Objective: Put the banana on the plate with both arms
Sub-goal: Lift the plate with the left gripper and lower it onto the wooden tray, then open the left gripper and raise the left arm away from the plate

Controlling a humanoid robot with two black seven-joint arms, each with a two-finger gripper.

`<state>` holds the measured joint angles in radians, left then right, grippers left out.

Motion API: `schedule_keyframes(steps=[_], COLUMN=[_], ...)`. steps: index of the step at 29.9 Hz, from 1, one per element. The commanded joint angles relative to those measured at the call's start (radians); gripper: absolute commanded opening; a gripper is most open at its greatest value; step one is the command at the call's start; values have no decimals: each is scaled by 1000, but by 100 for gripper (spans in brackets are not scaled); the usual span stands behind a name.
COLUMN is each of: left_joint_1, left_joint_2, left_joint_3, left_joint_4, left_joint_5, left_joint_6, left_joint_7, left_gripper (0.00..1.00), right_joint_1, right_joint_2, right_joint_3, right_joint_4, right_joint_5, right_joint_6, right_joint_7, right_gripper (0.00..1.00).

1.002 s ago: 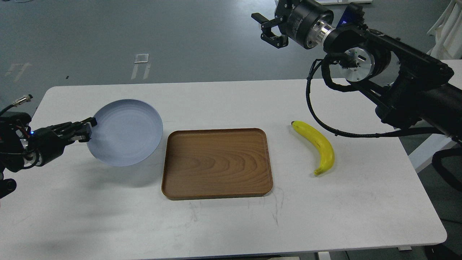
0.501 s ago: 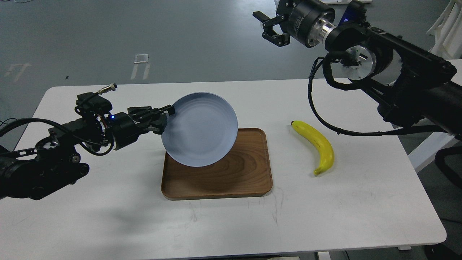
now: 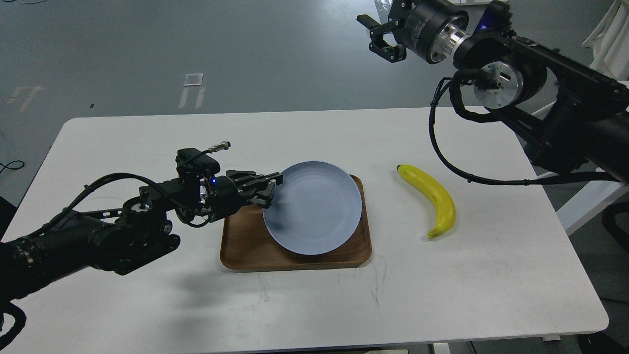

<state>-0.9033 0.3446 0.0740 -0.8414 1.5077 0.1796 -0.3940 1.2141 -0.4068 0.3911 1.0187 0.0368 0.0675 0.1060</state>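
Setting: robotics laboratory or test bay, indoor. Evidence: bare grey poured floor (image 3: 196,44) bearing pale tape marks (image 3: 192,79); a plain white counter (image 3: 304,305) with rounded corners, its surface scuffed with faint dark scratches, standing free in open floor space; two black jointed robot arms, left arm (image 3: 98,236) and right arm (image 3: 550,108), with exposed silver joint housings and looped cabling (image 3: 452,162). A white frame structure (image 3: 614,34) stands at the far right edge; no domestic furnishings visible.

Pale blue plate (image 3: 314,209) over wooden tray (image 3: 241,246), rim gripped. Yellow banana (image 3: 432,196) lying on table (image 3: 442,275), right of tray.
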Motion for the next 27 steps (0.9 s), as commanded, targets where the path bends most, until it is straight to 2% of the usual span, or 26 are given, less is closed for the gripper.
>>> schedule_keyframes(steps=[1, 11, 12, 14, 18, 21, 23, 27], left_joint_1=[-2, -2, -2, -2, -5, -5, -11, -84], left_joint_2=[-10, -30, -30, -30, -30, -30, -27, -12], left_joint_3=[9, 18, 18, 18, 12, 3, -2, -28], left_joint_4=[19, 42, 41, 41, 30, 27, 27, -1], left_joint_5=[0, -1, -4, -12, -20, -32, -85, -342], left_joint_6=[-6, -19, -22, -23, -25, -25, -22, -22], left_joint_7=[0, 9, 7, 7, 4, 3, -3, -8], left_gripper=[0, 0, 13, 23, 83, 87, 97, 98], right_joint_1=[-2, -4, -4, -4, -4, -4, -4, -5], right_joint_2=[-1, -3, -3, -6, -16, -21, -23, -29], right_joint_3=[2, 2, 2, 2, 2, 2, 2, 2], right_joint_4=[0, 1, 1, 1, 4, 6, 6, 6], right_joint_5=[0, 0, 0, 0, 0, 0, 0, 0], right_joint_6=[0, 0, 0, 0, 0, 0, 0, 0], right_joint_7=[0, 0, 0, 0, 0, 0, 0, 0], right_gripper=[100, 100, 100, 100, 100, 100, 100, 100])
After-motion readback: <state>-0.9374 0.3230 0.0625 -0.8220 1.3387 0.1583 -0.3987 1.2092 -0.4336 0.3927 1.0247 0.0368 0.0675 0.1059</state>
